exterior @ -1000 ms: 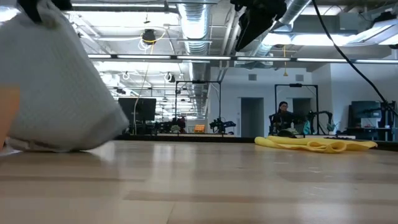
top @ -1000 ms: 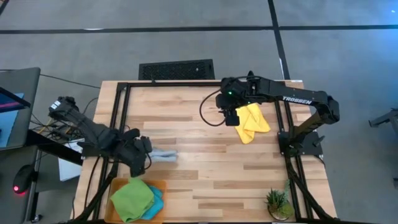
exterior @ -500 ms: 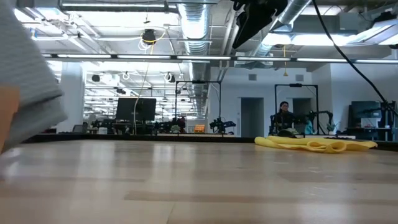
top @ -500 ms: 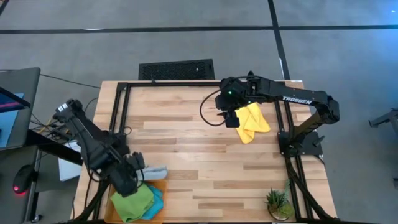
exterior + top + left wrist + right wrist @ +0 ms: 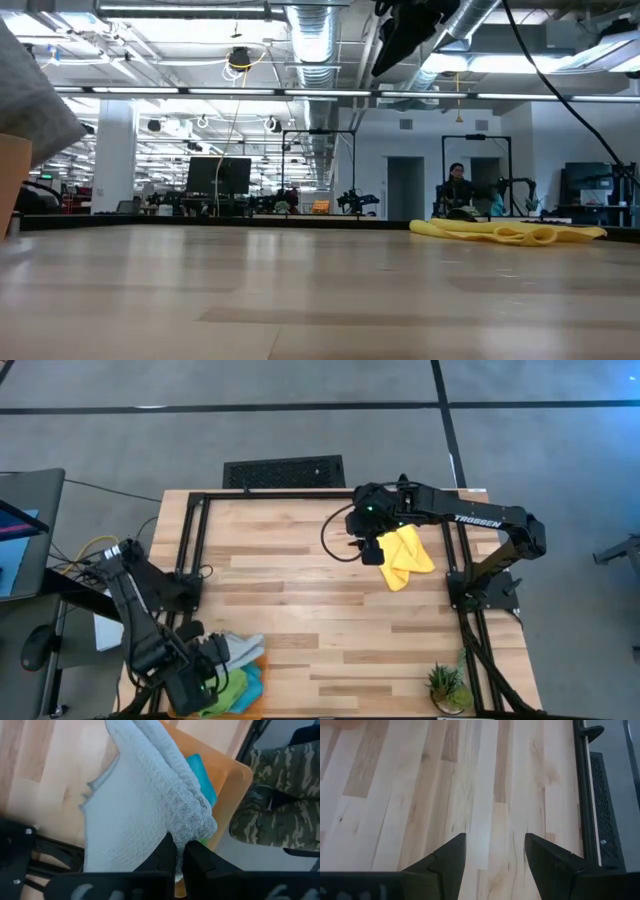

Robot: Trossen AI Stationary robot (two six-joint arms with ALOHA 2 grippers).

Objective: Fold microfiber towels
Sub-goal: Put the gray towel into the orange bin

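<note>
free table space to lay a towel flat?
Bare wood spans the middle, between the orange tray and the yellow towel, and along the front toward the plant. Crowded: the tray corner, where the left gripper holds the grey towel.

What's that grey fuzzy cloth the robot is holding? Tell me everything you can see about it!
The grey towel is a soft, light grey cloth with a bumpy, waffle-like weave. It is folded over on itself, with a thick rounded fold and a thinner flat part spreading out. The left gripper is shut on its folded edge and holds it by the table's front left corner, over the orange tray. Under it lie a teal towel and a green towel. Part of it reaches out past the tray's edge over the wooden table.
</note>
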